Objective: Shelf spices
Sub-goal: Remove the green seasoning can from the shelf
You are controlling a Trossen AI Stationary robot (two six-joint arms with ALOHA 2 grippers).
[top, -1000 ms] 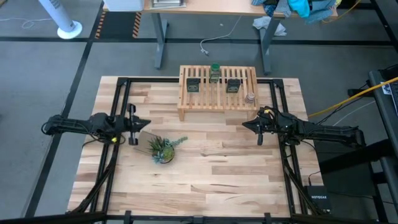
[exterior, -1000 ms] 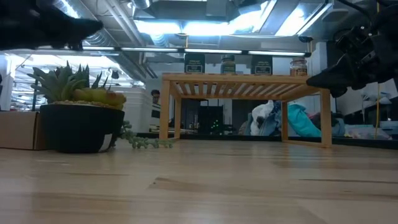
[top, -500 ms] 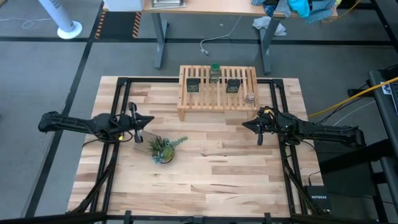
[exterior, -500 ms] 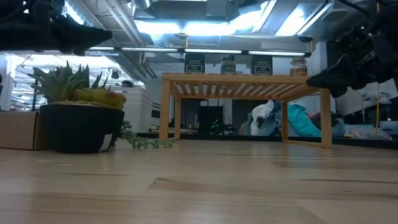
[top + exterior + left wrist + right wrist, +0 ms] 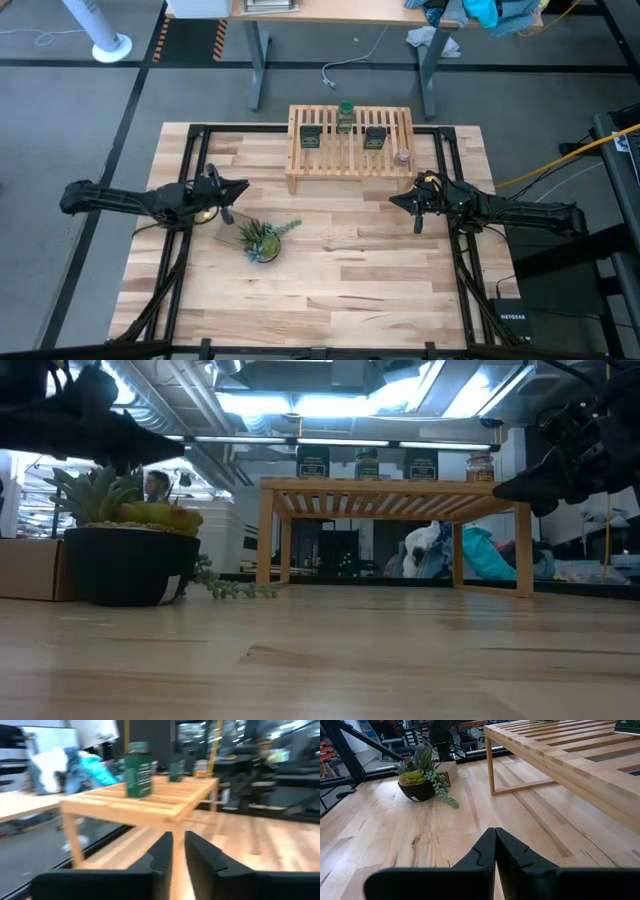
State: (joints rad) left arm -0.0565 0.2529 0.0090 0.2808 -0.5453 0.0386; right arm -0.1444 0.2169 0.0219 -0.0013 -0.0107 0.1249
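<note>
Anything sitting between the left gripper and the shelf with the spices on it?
Nothing visible. The left gripper hangs over bare tabletop off the near left corner of the shelf. The potted plant sits nearer than the gripper, off that line. All four spices already stand on the slats.

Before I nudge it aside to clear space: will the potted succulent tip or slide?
Probably slides: the potted succulent sits in a low, wide dark bowl, so tipping seems unlikely. Its trailing beaded strand lies loose on the tabletop and would likely drag or snag.
</note>
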